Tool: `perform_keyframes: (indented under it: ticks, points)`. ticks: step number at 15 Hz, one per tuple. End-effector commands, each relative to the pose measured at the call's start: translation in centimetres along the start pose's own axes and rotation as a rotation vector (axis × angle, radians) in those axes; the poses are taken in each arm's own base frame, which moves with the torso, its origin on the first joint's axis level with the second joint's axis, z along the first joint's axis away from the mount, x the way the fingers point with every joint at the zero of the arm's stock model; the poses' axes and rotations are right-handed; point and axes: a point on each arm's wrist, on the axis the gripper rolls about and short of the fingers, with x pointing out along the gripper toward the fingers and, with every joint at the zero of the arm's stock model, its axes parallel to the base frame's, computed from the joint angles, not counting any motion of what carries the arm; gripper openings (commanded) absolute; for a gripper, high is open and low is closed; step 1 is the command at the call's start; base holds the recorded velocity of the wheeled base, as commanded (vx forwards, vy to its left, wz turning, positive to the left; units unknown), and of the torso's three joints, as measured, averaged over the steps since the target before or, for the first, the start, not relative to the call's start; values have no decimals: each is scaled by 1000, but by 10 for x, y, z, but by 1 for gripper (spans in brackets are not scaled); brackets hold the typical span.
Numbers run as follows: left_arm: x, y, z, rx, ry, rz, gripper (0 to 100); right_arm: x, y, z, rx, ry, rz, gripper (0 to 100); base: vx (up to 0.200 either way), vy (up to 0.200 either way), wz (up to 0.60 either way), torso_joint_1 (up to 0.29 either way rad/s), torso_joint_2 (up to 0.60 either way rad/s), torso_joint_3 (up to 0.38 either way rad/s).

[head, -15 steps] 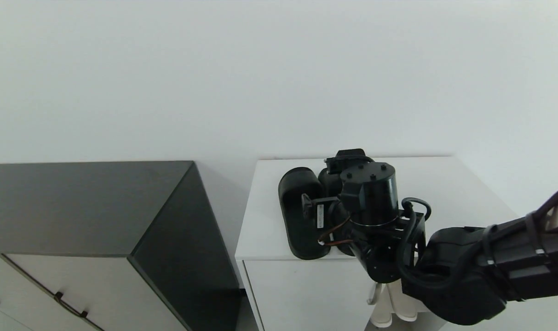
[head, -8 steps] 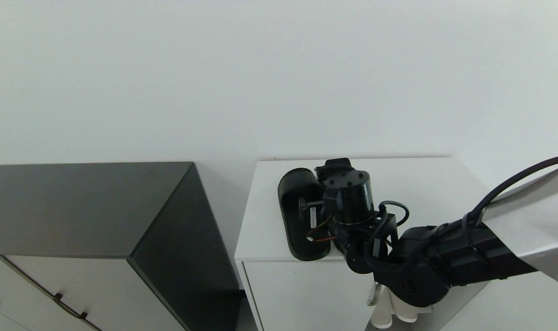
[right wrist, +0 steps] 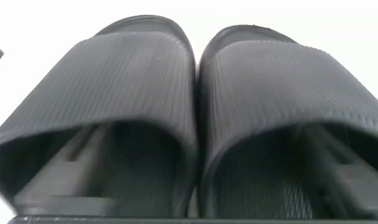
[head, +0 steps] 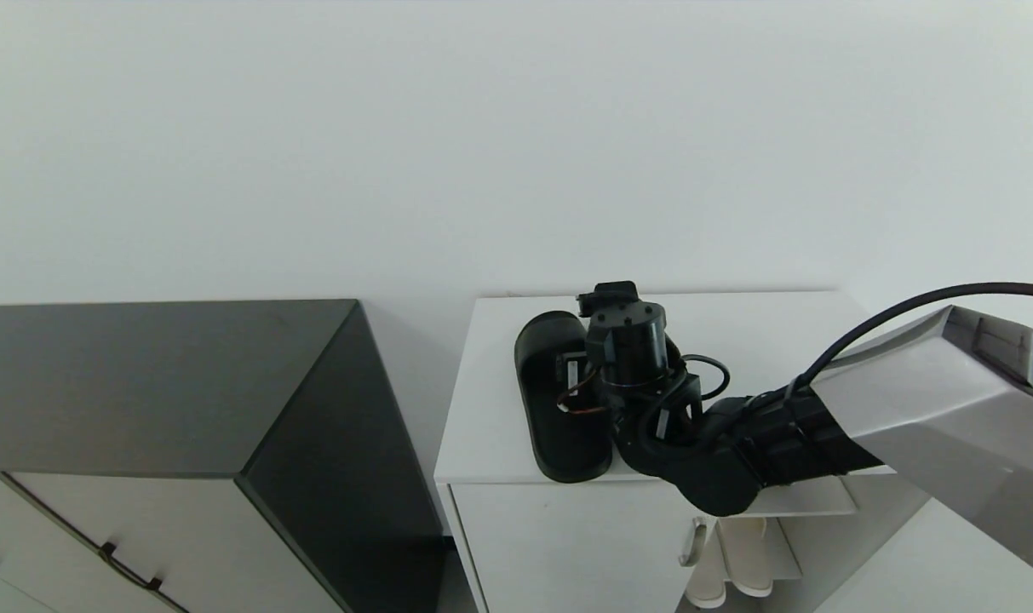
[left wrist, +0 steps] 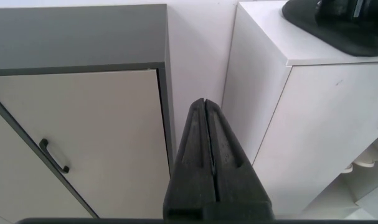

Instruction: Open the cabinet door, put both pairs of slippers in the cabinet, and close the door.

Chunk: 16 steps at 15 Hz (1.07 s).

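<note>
A pair of black slippers (head: pixel 559 400) lies side by side on top of the white cabinet (head: pixel 789 340). My right arm lies across the right slipper, and its wrist (head: pixel 627 345) covers most of that slipper. In the right wrist view both black slippers (right wrist: pixel 132 93) are very close. My right gripper (right wrist: pixel 195 193) is open, with one finger under each strap. A pair of white slippers (head: pixel 729 566) stands inside the cabinet below, next to a door handle (head: pixel 693 545). My left gripper (left wrist: pixel 206 149) is shut on nothing, low down before the gap between the two cabinets.
A dark grey cabinet (head: pixel 158 383) with pale doors and black handles (left wrist: pixel 55 157) stands to the left of the white one, with a narrow gap between them. A plain white wall rises behind both.
My right arm has moved forward and down over the black slippers, bringing the wrist closer to them. The slippers have not moved.
</note>
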Motion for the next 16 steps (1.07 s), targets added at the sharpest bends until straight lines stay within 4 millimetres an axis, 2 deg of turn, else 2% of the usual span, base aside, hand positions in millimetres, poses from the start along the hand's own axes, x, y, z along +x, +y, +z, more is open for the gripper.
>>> perform_keyframes:
  ticks: [1,5,8,10,12,15,16]
  points:
    - [0,0,0,0,1,1,0,5,1,-6,-5,8,-3,0,0,0,0,0,0,0]
    - [0,0,0,0,1,-1,0,0,0,5,14,-25,-3,0,0,0,0,0,0,0]
    - [0,0,0,0,1,1,0,-20,-2,23,19,-48,25,0,0,0,0,0,0,0]
    - [0,0,0,0,1,1,0,-54,-5,32,-3,-38,111,0,0,0,0,0,0,0]
    - [0,0,0,-1,1,1,0,-92,-16,29,-33,7,229,0,0,0,0,0,0,0]
    - [0,0,0,0,1,1,0,-125,-42,25,-48,47,340,0,0,0,0,0,0,0]
    - [0,0,0,0,1,1,0,-128,-44,23,-53,56,341,0,0,0,0,0,0,0]
